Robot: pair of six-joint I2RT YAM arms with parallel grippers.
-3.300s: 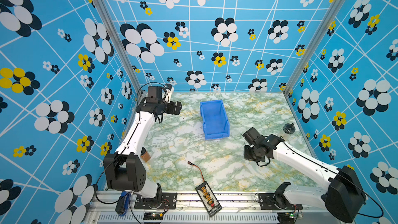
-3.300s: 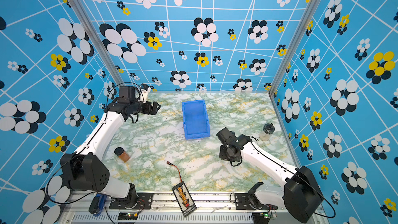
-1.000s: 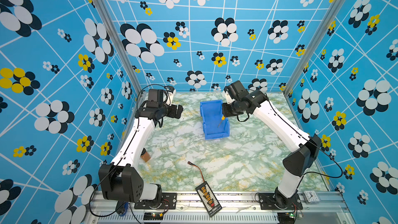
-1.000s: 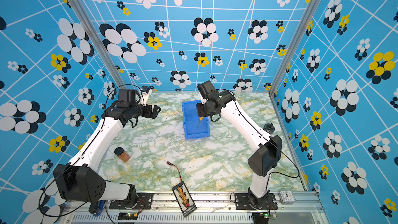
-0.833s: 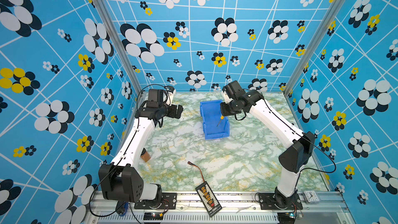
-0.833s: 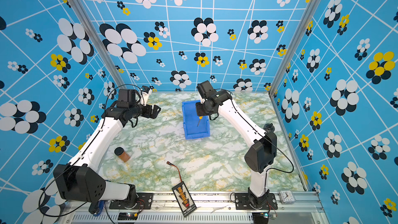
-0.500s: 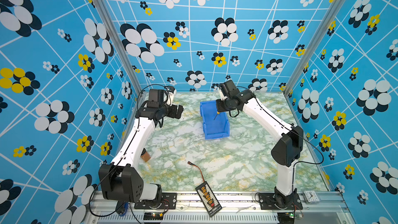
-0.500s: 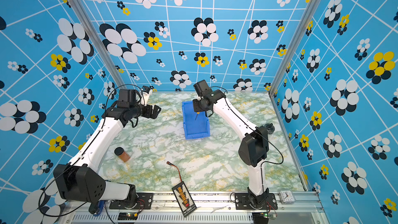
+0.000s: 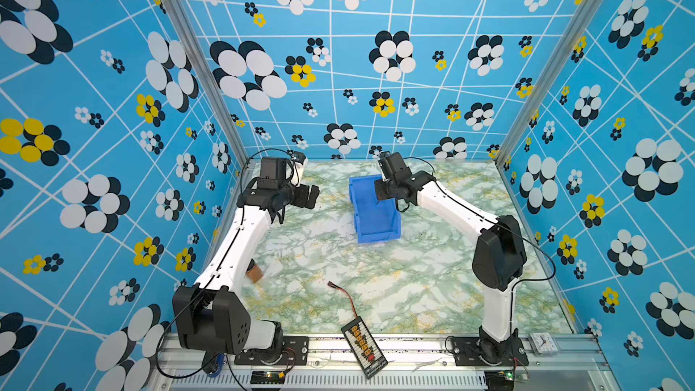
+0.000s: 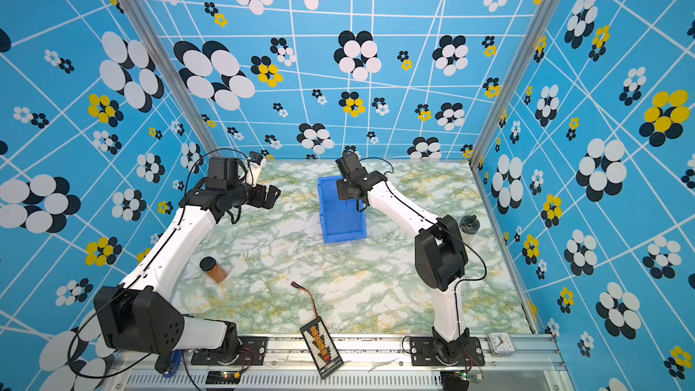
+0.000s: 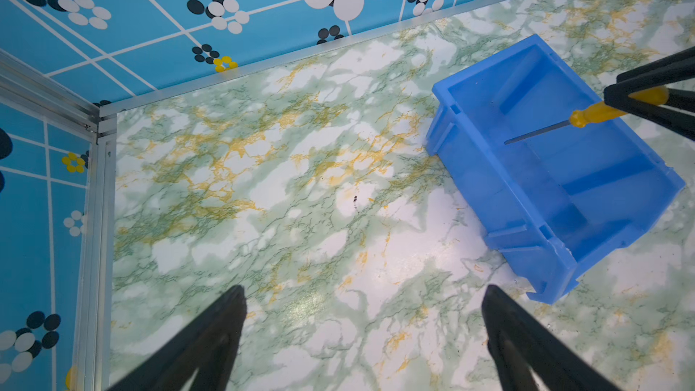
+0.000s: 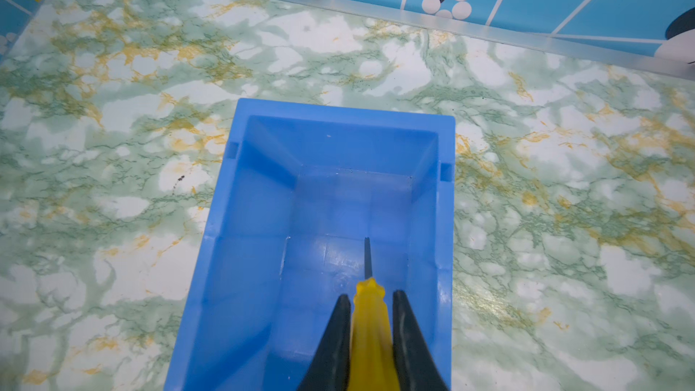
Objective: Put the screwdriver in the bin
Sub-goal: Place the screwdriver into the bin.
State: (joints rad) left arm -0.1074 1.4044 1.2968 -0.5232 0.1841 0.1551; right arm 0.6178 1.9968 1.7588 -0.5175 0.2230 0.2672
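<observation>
The two black fingers of the right gripper (image 12: 370, 297) are pressed against the yellow handle of the screwdriver (image 12: 371, 327), which is clamped between them. The thin dark shaft is pointed away from the fingers and down into the bin (image 12: 244, 227), with its tip over the bin's bare blue floor. Whether the tip touches that floor cannot be told. In both top views the right gripper is seen hanging over the far half of the bin, and its white arm is bent back toward a base at about 5 o'clock on the table (image 9: 413, 287).

The fingers of the left gripper (image 11: 363, 291) are spread wide apart and nothing is held between them. In the top views this gripper is found at about 10 o'clock, well apart from the bin and turned toward it.

The bin is placed on the green and white marbled table at about 12 o'clock from the table's centre, near the back wall, with its lowered lip turned toward 6 o'clock. A brown jar (image 10: 214, 270) with a black lid is seen at about 8 o'clock, just beside the left arm. A red and black wire (image 9: 344, 295) is laid at about 6 o'clock and leads to a black board (image 9: 364, 347) with orange connectors, which overhangs the front rail. A clear jar (image 10: 468, 224) with a dark lid is stood at about 3 o'clock by the right wall. A small clock (image 10: 500, 344) is set on the front rail at about 5 o'clock.
</observation>
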